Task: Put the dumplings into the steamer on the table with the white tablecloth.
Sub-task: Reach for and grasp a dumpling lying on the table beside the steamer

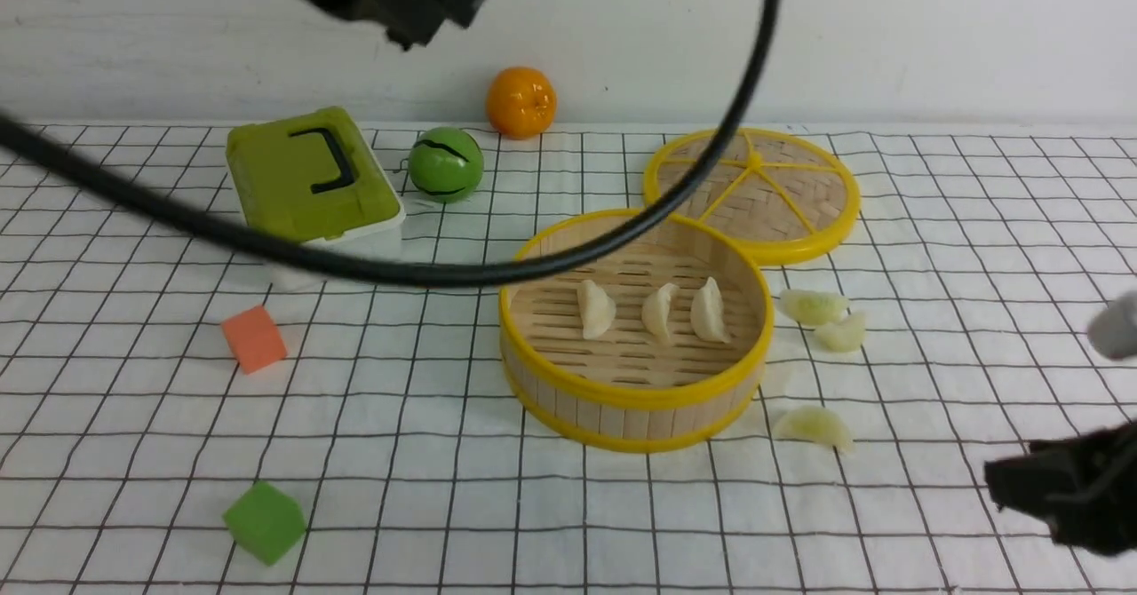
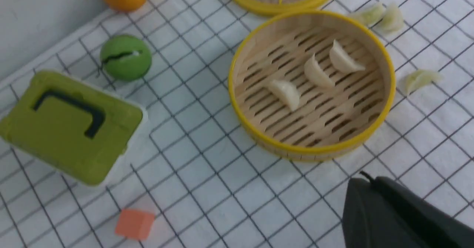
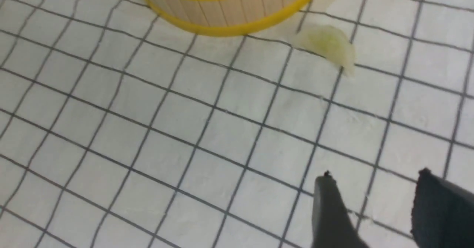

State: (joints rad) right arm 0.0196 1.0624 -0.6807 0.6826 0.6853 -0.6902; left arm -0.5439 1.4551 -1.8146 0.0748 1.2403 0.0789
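While the steamer (image 1: 640, 408) sits mid-tabletop (image 1: 373, 488), three white dumplings (image 1: 708, 311) lie on its slats, inside the yellow rim. Three yellow-green dumplings (image 1: 814, 426) are outside, on the white tablecloth (image 1: 533, 524): two close together beyond the right wall, one nearer the right arm. Bare cloth in front of the steamer and along the right side; back edge meets a pale wall (image 1: 933, 35). Right jaws (image 3: 377, 174) apart, nothing between, low over cloth at right. Left jaws (image 2: 364, 176) together, nothing held, raised high at left. Black cable (image 1: 471, 273) loops across the front view, crossing in front of the steamer's far rim. Woven lid (image 1: 782, 191) behind the steamer, to the right. Green-lidded box (image 1: 311, 178), green ball (image 1: 446, 164), orange ball (image 1: 521, 102) back left; orange cube (image 1: 255, 339) and green cube (image 1: 265, 522) nearer, left side.
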